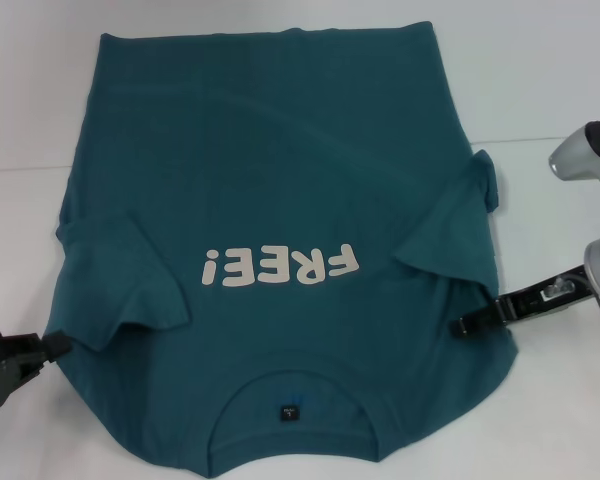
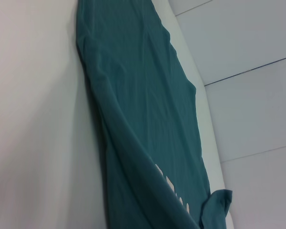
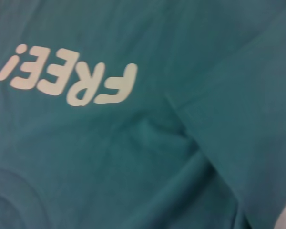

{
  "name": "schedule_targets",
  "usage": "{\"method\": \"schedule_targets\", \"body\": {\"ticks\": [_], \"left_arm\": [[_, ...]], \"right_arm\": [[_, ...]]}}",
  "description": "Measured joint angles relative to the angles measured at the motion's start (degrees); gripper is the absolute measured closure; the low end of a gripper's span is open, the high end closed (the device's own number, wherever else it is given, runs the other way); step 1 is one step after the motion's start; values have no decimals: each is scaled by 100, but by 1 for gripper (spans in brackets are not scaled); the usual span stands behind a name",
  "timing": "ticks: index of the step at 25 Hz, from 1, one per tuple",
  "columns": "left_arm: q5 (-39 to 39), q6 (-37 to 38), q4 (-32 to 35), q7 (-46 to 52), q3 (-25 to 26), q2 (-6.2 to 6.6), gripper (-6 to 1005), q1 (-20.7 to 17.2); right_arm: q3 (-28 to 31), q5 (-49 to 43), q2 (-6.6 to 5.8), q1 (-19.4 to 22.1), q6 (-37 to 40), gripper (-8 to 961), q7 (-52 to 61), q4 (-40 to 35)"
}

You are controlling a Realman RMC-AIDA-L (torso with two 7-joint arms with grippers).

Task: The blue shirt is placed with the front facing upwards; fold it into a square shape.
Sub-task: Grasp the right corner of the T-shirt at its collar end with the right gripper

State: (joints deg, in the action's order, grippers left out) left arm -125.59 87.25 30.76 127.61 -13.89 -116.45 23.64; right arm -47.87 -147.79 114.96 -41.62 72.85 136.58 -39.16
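Looks like a robot lab or test cell, not a home. Plain white bench [image 1: 540, 90] fills the head view, with a faint seam line running across its far right part. No furniture, decor or household clutter in any view. Only item on the bench is the blue shirt [image 1: 280, 180], spread flat like a staged test piece. Black left claw [image 1: 10, 365] and right claw [image 1: 500, 310] sit at the shirt's edges, with grey arm housing [image 1: 590, 150] on the right. Left wrist view shows pale panelled wall [image 2: 248, 57] with thin dark joints beyond the bench edge. Even, flat lighting throughout.
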Motion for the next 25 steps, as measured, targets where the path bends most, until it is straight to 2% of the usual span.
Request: {"method": "schedule_targets", "body": {"ticks": [4,9,19,25], "left_arm": [[0,-3,0,0,0,0,964,0],[0,-6,0,0,10,0,964,0],[88,14,-1,0,8,-6,964,9],[88,-6,-69,0,8,-9,964,8]], "right_arm": [[33,49,60,-50,78,174,-18,47],[32,155,69,-31,186,180,-14,42],[57,301,-21,24,492,193,103,-68],[33,266,-44,23,543,426,135,-91]]}}
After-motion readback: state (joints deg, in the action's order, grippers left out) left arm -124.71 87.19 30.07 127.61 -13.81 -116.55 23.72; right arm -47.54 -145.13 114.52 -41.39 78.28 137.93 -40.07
